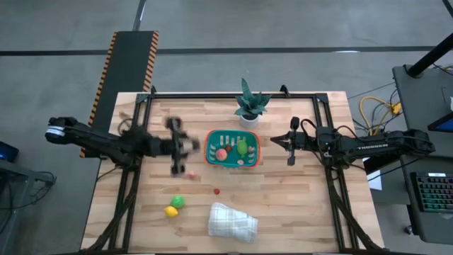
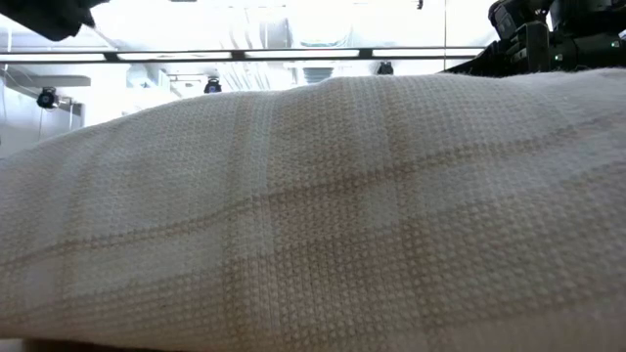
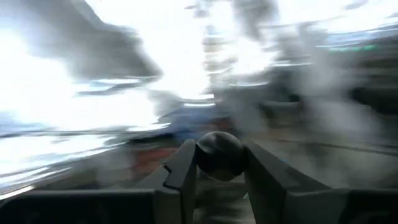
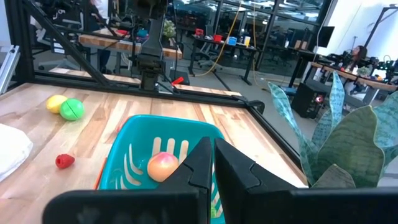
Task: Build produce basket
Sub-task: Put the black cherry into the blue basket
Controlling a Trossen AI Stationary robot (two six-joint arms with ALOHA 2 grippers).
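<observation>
The teal basket (image 1: pixel 232 149) stands at mid-table and holds a pink-orange piece (image 4: pixel 163 167) and a green piece (image 1: pixel 243 147). My left gripper (image 1: pixel 194 145), blurred, is just left of the basket and is shut on a small dark round berry (image 3: pixel 221 154). My right gripper (image 4: pixel 212 155) hovers shut at the basket's right side. Toward the near edge, a green piece (image 1: pixel 177 202), a yellow piece (image 1: pixel 171 211) and a red berry (image 1: pixel 216 190) lie on the table. My left gripper pinches the dark berry by its two opposite sides (image 3: pixel 202 158), one finger (image 3: pixel 183 171) on each side. The berry sits at the fingers' free ends. It touches nothing but the fingers.
A folded white cloth (image 1: pixel 232 221) lies near the front edge and fills the low view (image 2: pixel 313 215). A potted plant (image 1: pixel 249 105) stands behind the basket. A black frame (image 1: pixel 212 94) runs along the table's far and side edges.
</observation>
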